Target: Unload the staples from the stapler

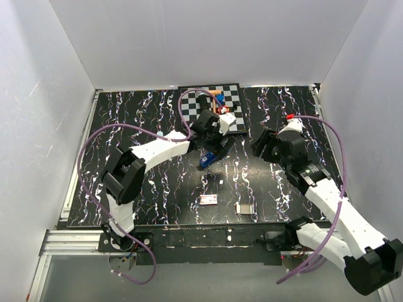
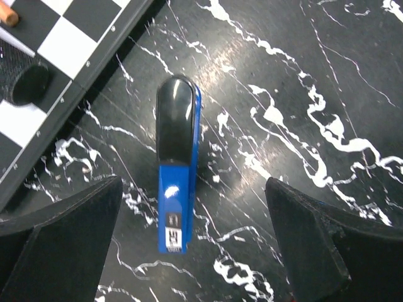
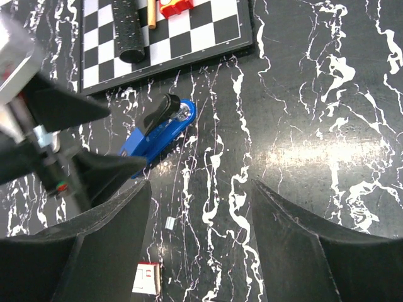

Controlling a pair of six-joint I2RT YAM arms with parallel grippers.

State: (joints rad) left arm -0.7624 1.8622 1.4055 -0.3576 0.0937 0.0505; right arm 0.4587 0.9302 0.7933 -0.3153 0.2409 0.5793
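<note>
- The black, white-veined table (image 1: 170,189) is filling the middle of the overhead view, with both arms reaching up the frame across it.
- A checkerboard (image 1: 234,95) is lying at the upper centre, at the table's far edge.
- The left gripper (image 2: 194,189) is hanging with its jaws spread wide, straddling the stapler without touching it and holding nothing.
- The right gripper (image 3: 201,189) is hovering right of centre with its jaws parted over bare table, gripping nothing.
- The stapler (image 3: 160,132) is lying on the table at the centre of the overhead view, just below the checkerboard, its black end pointing toward the board.
- A white-and-red box (image 1: 208,199) is sitting lower in the frame, below the stapler and apart from it.
- A small grey piece (image 3: 170,222) is resting between stapler and box.
</note>
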